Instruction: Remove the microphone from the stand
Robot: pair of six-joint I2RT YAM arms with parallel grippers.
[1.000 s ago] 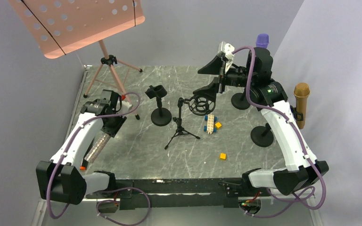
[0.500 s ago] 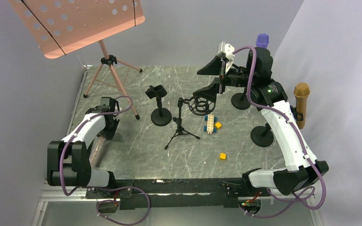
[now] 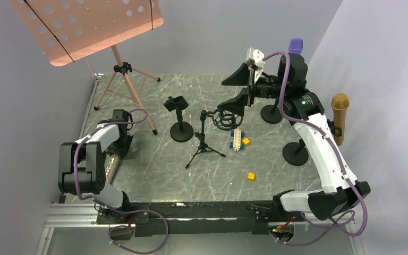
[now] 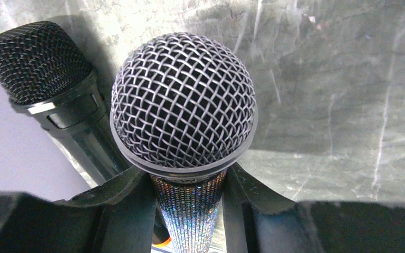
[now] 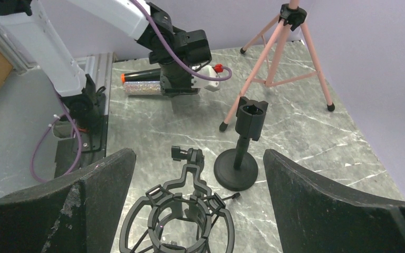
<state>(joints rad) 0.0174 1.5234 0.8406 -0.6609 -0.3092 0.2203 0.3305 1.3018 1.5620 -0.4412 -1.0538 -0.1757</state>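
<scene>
Pink music stand [image 3: 85,26], toy blocks [image 3: 237,138] — marble table [image 3: 159,170]

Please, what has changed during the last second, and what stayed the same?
The left arm folded back and lowered the glitter microphone toward the table near its left edge; the left pincer kept its grip on it. The right arm, its open right pincer, the empty stand and the blocks did not move.

Top camera overlooks the table [image 3: 154,159]; left wrist sits close to it; right wrist shares the stand [image 5: 236,169].
</scene>
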